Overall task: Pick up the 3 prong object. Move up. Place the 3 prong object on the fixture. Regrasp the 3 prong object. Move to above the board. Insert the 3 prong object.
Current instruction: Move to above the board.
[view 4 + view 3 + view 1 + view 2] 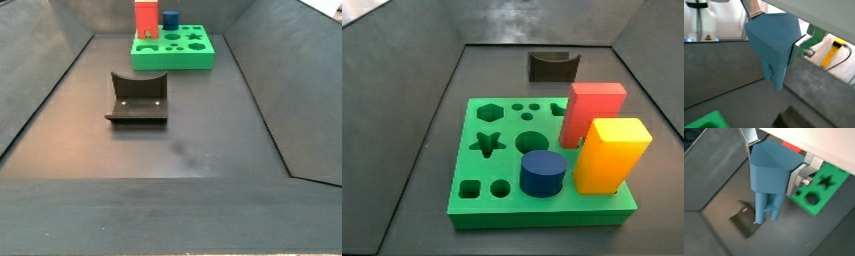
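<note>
2 side views show a dark grey floor (pixel 187 150) walled by sloping dark panels; the gripper does not appear in either of them.

In a side view, the green board (pixel 540 167) lies in the middle of the floor. Its left part carries open cut-outs: a hexagon, a star, circles and a rounded square. A dark blue cylinder (pixel 543 174) stands in its front row, a red block (pixel 591 112) rises behind that, and a yellow block (pixel 608 155) stands at the right front corner. The dark fixture (pixel 552 66) sits apart behind the board, near the back wall. In another side view the fixture (pixel 138 98) is at mid-floor, left of centre, with the board (pixel 175 47) well beyond it.

Both wrist views show the gripper (pixel 774 160) above the floor, its silver fingers (pixel 799 176) clamped on the upper end of the steel-blue 3 prong object (pixel 769 180). The prongs hang down clear of the floor, and a shadow lies below them. A board corner (pixel 819 190) shows beside the piece, and a green edge (pixel 709 121) appears low down in a wrist view. A yellow bar with a black cable (pixel 832 51) stands outside the wall.
</note>
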